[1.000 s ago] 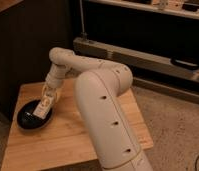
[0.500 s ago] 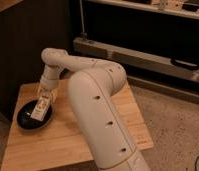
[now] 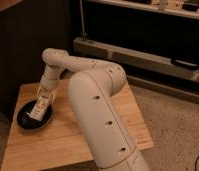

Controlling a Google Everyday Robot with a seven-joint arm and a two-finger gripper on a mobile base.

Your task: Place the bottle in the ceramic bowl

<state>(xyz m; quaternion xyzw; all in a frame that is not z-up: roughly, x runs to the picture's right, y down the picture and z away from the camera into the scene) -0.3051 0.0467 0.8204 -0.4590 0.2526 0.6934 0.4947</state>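
**Now: pincer over the bowl, bottle at its tip**

Now the pincer point(image 3: 42, 102) sits at the left end of the wooden worktop point(image 3: 68, 142), hanging down from the arm's wrist and pointing at the bowl point(image 3: 24, 120). The bottle point(image 3: 38, 109) lies directly below the pincer tip, touching or all but touching it, tilted with its upper end toward the pincer and its lower end down inside the bowl. A reddish mark shows on the bottle's pale label. Whether the pincer is clamped on the bottle or has parted from it, I cannot tell; the two run together at the tip.

The bowl is round, shallow and glossy black. It rests on the worktop beneath the pincer and spreads mostly to the pincer's lower left in the view. The bottle's pale body covers the right part of the bowl's inside.

The arm point(image 3: 100, 115) is a thick cream-white tube with small dark holes. It rises from the lower right of the view, bends at an elbow above and right of the pincer, then runs left to a second joint straight above the pincer and drops to the wrist.

Behind the worktop, well apart from the pincer, a dark shelf unit with a metal rail point(image 3: 143, 55) crosses the view. Speckled floor point(image 3: 173, 125) lies far to the pincer's right.
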